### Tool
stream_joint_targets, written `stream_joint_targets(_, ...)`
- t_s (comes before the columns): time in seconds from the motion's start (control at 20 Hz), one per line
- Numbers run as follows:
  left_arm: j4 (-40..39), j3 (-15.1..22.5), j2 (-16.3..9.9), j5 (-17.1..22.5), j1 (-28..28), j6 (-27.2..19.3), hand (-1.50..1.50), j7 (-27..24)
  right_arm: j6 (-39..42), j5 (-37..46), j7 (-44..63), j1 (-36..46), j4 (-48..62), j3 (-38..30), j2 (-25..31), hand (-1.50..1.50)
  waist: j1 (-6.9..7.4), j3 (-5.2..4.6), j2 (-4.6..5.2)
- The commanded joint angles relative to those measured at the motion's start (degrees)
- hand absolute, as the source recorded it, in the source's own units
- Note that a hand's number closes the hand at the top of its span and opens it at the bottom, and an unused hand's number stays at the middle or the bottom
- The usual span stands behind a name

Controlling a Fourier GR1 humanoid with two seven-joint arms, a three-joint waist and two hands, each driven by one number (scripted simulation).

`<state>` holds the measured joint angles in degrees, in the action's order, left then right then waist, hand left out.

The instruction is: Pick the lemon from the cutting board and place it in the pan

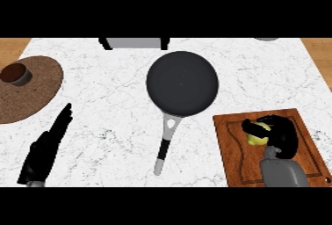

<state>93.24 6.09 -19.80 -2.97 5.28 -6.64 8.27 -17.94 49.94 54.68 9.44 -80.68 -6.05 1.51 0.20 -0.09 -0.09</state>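
Note:
A yellow lemon rests on the brown wooden cutting board at the lower right. My right hand is curled round the lemon, thumb on its left side and fingers over its top and right, hiding most of it. The dark round pan sits in the middle of the white marble counter, its grey handle pointing toward me. My left hand rests at the lower left with fingers straight, holding nothing.
A round brown woven mat lies at the far left with a small dark cup on it. A grey appliance stands at the back edge. Wooden floor shows beyond both counter sides.

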Motion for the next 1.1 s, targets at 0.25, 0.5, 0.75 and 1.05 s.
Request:
stream_joint_targets(0.25,-0.76,1.22,1.11,-1.54,-1.43,-0.69,0.00,0.71,33.82,-6.79,-17.22,2.01,5.33,11.32,15.27,1.50,0.70,0.07,0.35)
stream_joint_targets(0.5,0.88,1.27,1.99,-1.39,-0.11,-0.52,0.00,0.26,27.45,-2.90,-27.86,5.27,0.86,8.03,24.97,1.50,0.00,0.11,0.03)
stream_joint_targets(0.75,-0.16,1.44,2.08,-2.08,1.18,-0.75,0.00,-0.94,16.16,2.88,-32.58,10.81,-7.41,9.81,25.08,1.50,0.34,0.09,-0.14)
stream_joint_targets(1.05,-2.33,-0.56,1.29,-1.41,0.37,1.37,0.00,-2.63,16.69,1.68,-36.87,18.61,-5.27,9.95,22.96,1.50,0.67,0.08,0.16)
